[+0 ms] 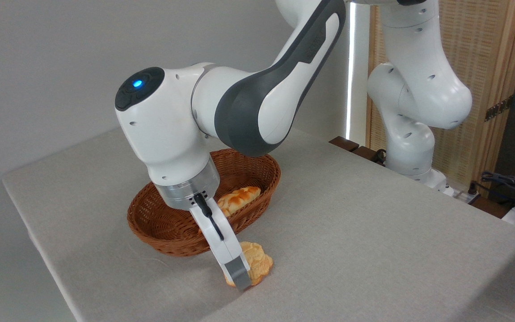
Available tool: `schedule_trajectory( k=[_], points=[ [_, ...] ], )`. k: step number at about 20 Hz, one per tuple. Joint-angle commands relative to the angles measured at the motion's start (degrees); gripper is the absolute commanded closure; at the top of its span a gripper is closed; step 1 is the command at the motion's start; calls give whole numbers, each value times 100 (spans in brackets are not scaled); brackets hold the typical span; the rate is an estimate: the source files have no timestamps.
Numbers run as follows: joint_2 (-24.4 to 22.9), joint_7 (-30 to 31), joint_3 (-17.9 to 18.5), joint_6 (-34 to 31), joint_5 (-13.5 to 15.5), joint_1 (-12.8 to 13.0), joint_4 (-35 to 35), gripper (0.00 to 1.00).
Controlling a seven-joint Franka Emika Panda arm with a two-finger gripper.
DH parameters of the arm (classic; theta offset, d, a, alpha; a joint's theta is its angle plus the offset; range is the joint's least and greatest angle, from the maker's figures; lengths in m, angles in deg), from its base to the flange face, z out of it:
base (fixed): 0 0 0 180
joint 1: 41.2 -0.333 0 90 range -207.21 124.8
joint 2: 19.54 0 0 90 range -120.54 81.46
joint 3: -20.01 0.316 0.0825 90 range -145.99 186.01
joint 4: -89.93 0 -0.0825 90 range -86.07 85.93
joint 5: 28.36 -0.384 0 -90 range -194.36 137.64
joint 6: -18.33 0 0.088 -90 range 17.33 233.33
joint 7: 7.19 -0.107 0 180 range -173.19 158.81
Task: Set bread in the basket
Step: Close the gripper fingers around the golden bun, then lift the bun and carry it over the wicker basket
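Fingers (238, 273) down at bench level, near one w/ grey pad across the front-left of the bread (257, 264); far finger hidden behind it, so can't tell for sure from this angle how wide the jaws are or whether they're pinching the bun. Bread sits on the bench (373, 232), just outside the near rim of the basket (257, 167), not in it yet. Gripper (242, 273) tilted, wrist above the basket's near side. A longer braided loaf (239, 199) already lies inside the basket.

Risks, as I judge: any grip here looks off-centre near the bun's edge, so it could rotate or slip out on lift. Low lift path could clip the basket rim & shove the basket. Dropping too close to the loaf might leave the bun perched on the rim.
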Motion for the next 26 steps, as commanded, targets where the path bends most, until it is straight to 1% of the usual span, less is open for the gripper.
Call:
schedule_trajectory(
  k=[1, 12, 14, 18, 20, 21, 22, 23, 24, 25, 26],
  points=[
    [-7, -95, 45, 56, -81, 13, 40, 46],
    [-50, -103, 72, 38, -81, 13, 84, 44],
    [-94, -103, 72, 29, -90, 4, 206, 41],
    [-138, -69, 28, 29, -72, 13, 549, 41],
    [-156, -25, 2, 3, 15, 22, 794, 41],
    [-200, -33, -7, -6, 129, 22, 970, 41],
    [-217, -24, 1, -14, 417, 22, 1050, 41],
    [-226, -16, 2, -15, 585, 22, 1086, 41],
    [-287, -7, 2, -41, 839, 22, 1129, 41],
    [-314, 2, -7, -41, 911, 22, 1147, 41],
    [-323, 141, -68, -41, 990, 31, 1147, 41]
  ],
)
